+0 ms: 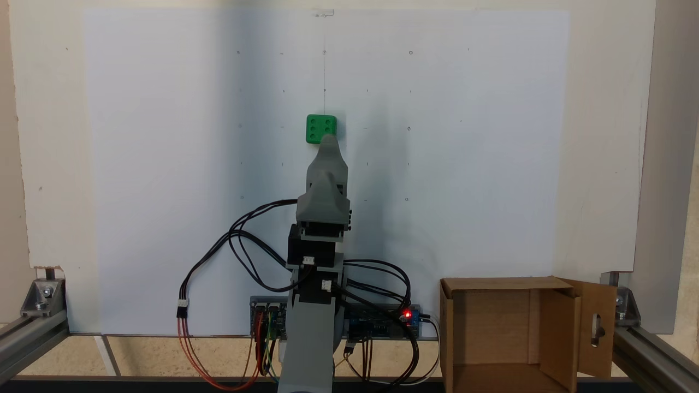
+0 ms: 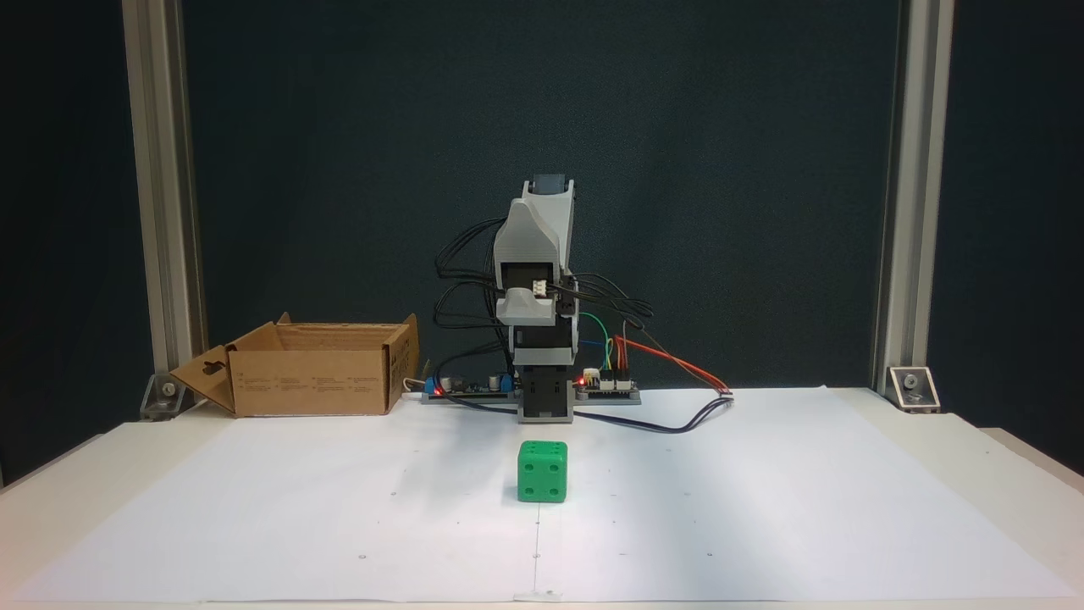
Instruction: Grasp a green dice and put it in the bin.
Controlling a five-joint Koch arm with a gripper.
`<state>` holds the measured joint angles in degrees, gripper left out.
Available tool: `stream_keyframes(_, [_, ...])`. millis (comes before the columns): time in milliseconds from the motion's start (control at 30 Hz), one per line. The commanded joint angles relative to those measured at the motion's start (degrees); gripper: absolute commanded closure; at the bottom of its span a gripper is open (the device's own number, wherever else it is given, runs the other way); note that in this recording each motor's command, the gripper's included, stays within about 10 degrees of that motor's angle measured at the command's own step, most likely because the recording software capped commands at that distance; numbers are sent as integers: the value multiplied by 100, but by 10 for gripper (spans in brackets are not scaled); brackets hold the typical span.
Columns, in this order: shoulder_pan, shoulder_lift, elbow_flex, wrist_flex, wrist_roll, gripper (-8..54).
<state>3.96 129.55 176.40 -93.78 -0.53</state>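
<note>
The green dice (image 1: 320, 127) rests on the white paper sheet, its six-pip face up; in the other fixed view the dice (image 2: 542, 471) stands alone in front of the arm's base. My gripper (image 1: 329, 142) is a grey tapered shell whose single visible tip overlaps the dice's near edge in the picture. The folded arm (image 2: 539, 246) is held well above the table and behind the dice, not touching it. The jaws line up one behind the other. The bin (image 1: 556, 327), a brown cardboard box with a slotted flap, sits beside the base with its top open; the bin (image 2: 315, 381) holds nothing visible.
Controller boards (image 1: 382, 322) with red lights and loose cables (image 2: 677, 407) lie around the base. Aluminium frame posts (image 2: 903, 195) stand at the table's corners. The white paper sheet (image 1: 164, 164) covers most of the tabletop.
</note>
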Motion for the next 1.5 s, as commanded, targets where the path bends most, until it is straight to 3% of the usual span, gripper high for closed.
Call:
stream_keyframes(0, [-176,598,290,1000,-580,24])
stream_keyframes(1167, [-237,606,281,1178,-580,25])
stream_keyframes(1467, [-255,615,-457,1626,-571,34])
